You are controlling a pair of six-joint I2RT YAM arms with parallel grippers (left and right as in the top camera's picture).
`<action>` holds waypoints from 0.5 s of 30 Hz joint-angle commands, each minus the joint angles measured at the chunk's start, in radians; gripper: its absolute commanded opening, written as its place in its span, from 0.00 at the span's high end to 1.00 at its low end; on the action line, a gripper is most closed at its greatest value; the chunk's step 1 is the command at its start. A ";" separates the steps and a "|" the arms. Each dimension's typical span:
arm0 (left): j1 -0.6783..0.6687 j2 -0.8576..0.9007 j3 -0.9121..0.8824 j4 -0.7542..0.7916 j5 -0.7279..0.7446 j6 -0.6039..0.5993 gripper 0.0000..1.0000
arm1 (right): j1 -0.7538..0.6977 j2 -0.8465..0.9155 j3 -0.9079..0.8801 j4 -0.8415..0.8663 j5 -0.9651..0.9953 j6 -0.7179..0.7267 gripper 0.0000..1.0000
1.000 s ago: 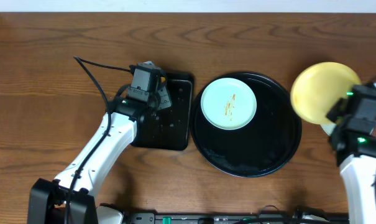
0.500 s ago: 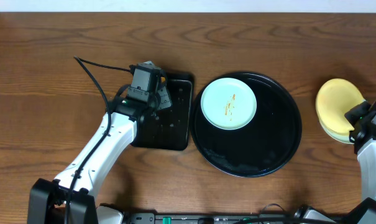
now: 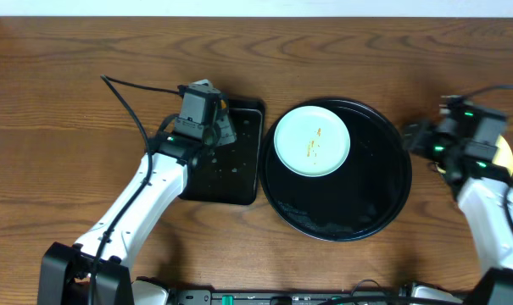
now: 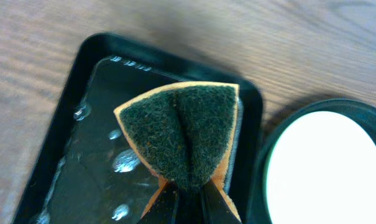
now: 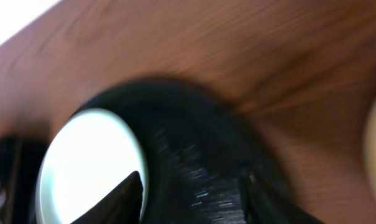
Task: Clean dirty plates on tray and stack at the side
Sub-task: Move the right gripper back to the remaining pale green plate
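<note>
The table (image 3: 69, 68) is grained brown wood with a soft sheen. The round tray (image 3: 366, 203) is glossy black, and the rectangular tray (image 4: 88, 56) is shiny black and wet. The sponge (image 4: 181, 130) pairs rough dark-green scouring fibre with orange foam. The plate (image 3: 294, 135) looks smooth.

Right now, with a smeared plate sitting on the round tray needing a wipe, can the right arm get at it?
Probably yes. The right tool is open, empty and faces the plate across bare tray; nothing lies between. The left tool grips the sponge off to the side.
</note>
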 commanded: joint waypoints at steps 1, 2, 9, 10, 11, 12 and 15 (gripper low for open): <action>-0.053 0.013 0.009 0.046 -0.003 0.077 0.92 | 0.109 0.084 0.013 0.004 -0.060 -0.059 0.49; -0.068 0.013 0.010 0.060 -0.003 0.088 0.92 | 0.135 0.110 0.013 0.010 -0.060 -0.059 0.49; -0.171 0.042 0.010 0.156 0.006 0.100 0.92 | 0.265 0.258 0.013 0.093 -0.091 -0.057 0.54; -0.182 0.050 0.010 0.177 0.040 0.100 0.92 | 0.277 0.272 0.013 0.101 -0.084 -0.048 0.54; -0.190 0.058 0.010 0.195 0.077 0.100 0.92 | 0.289 0.288 0.013 0.111 -0.074 -0.031 0.54; -0.196 0.068 0.010 0.214 0.116 0.099 0.92 | 0.298 0.303 0.013 0.118 -0.066 -0.019 0.54; -0.214 0.097 0.011 0.253 0.175 0.095 0.92 | 0.318 0.346 0.013 0.129 -0.029 0.030 0.58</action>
